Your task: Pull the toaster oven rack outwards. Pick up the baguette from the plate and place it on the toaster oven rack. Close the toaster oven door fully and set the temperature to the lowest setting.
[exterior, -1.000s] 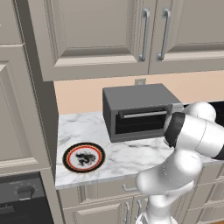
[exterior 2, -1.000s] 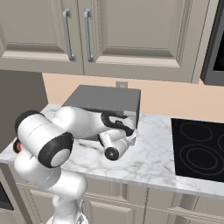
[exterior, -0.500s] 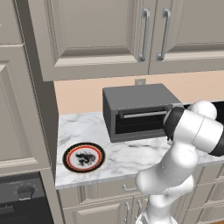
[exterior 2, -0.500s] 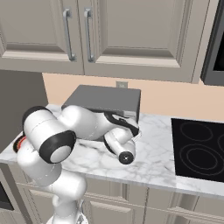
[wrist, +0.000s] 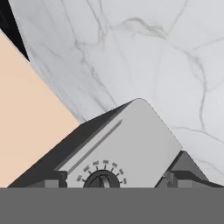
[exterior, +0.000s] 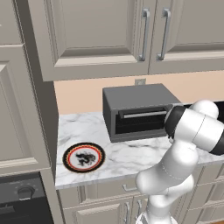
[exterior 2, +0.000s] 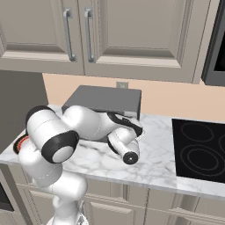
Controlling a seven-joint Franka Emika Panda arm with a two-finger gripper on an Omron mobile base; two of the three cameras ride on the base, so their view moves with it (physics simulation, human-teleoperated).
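Knob (wrist: 101,180) between open hand's (wrist: 114,179) fingertips; plate (exterior: 83,156) bare.

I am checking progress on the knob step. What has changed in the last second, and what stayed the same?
The arm's wrist swung right along the toaster oven, toward the cooktop side; the fingers now flank its temperature knob, gripping nothing. Unchanged: the toaster oven door is shut, the plate sits empty on the counter, and the base is where it was.

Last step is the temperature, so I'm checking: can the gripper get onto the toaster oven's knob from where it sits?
Probably yes. The gripper is open, the knob lies between its fingertips in the hand view, and nothing sits between them.
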